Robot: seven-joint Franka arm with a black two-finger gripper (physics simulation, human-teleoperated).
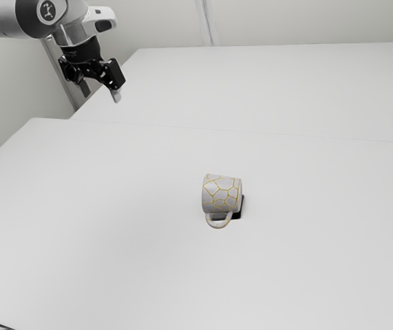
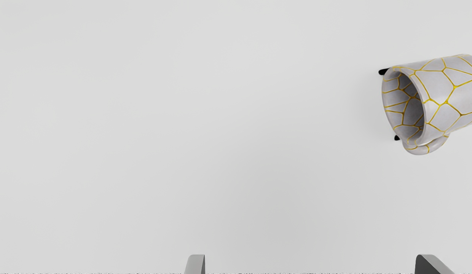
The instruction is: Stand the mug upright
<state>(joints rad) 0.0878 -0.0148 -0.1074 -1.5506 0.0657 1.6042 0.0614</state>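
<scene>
- Exterior view's left: your arm [image 1: 41,15] comes in high, hand angled down, likely to keep a clear look at the workspace.
- Next, your gripper [image 1: 101,93]: open, nothing between the fingers, above the surface [image 1: 127,227] and well apart from the mug. Wide spread suits taking a mug wall or body.
- Right of it, the mug [image 1: 221,193]: on its side on the surface, not upright, so the task's end state isn't there. Wrist view shows its opening facing sideways.
- Handle [image 1: 218,222] sits low, on the side nearer the exterior camera. Probably works as a stop against rolling that way; can't confirm it touches down.
- Just right of the mug, partly under it: black patch [image 1: 239,208]. Bits of black also show by the rim in wrist view. Can't tell if it's a prop or a flat mark; treat as possible support.
- My call: you need to move over, grip the body or rim, lift, then turn it base-down. Smooth round wall could slip or roll; handle could snag a finger.
</scene>
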